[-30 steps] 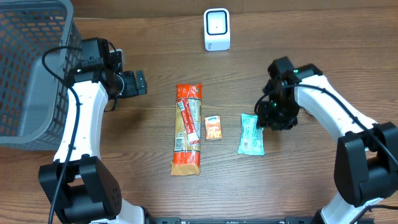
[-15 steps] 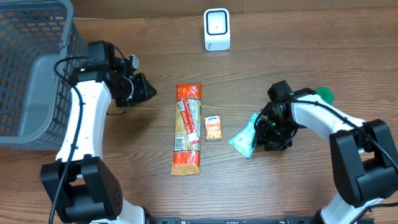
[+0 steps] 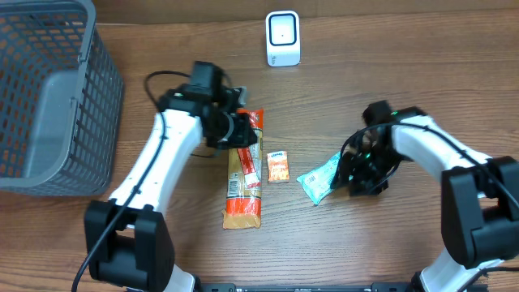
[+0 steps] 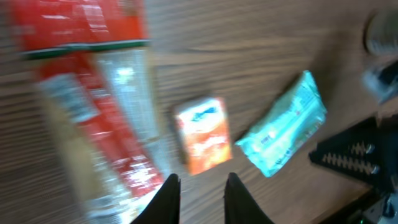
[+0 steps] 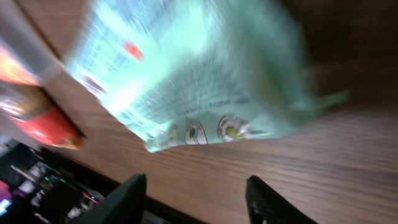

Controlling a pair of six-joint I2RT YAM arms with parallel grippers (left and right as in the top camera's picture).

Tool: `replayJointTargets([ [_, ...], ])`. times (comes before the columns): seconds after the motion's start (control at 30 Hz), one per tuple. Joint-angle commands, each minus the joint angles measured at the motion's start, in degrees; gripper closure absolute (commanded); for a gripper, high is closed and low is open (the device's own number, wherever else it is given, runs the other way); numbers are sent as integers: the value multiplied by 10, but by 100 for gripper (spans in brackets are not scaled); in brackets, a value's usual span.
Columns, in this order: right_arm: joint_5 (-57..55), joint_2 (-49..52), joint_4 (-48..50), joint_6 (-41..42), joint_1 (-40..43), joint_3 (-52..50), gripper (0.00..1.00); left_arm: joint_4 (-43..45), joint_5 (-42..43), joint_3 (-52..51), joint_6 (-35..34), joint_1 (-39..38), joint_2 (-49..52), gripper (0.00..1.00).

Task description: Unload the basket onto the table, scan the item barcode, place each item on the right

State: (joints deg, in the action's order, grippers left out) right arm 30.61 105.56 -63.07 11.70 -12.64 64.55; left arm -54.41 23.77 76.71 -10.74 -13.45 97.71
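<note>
Right claw, fingers spread, gripping nothing. A teal packet lies tilted just ahead of its tips. Beyond that sits a small orange packet, then a long red pack. Left claw, fingers drawn nearly together and empty, has the orange packet just ahead of it. Risk: a pinch on the teal packet's thin edge could slip or crumple its barcode. Count: three packets, one scanner far off, one basket, two claws.
</note>
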Motion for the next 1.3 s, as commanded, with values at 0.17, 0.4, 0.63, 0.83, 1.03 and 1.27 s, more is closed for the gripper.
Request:
replayJointTargets([
  [0.17,-47,-27,37,-30,52,30,41,59,-50,-1,-123,-140,37,96],
  [0.4,-92,-27,60,-31,56,30,30,106,-62,-1,-165,-203,125,96],
  [0.63,-91,-27,68,-32,56,24,31,110,-62,-1,-167,-212,183,96],
  [0.83,-63,-27,94,-33,56,-11,31,112,-62,-1,-168,-212,199,95],
  [1.03,-21,-27,144,-47,56,-52,32,117,-63,-1,-167,-212,199,93],
  [1.27,-14,-27,182,-47,56,-76,32,116,-61,3,-167,-209,199,96],
])
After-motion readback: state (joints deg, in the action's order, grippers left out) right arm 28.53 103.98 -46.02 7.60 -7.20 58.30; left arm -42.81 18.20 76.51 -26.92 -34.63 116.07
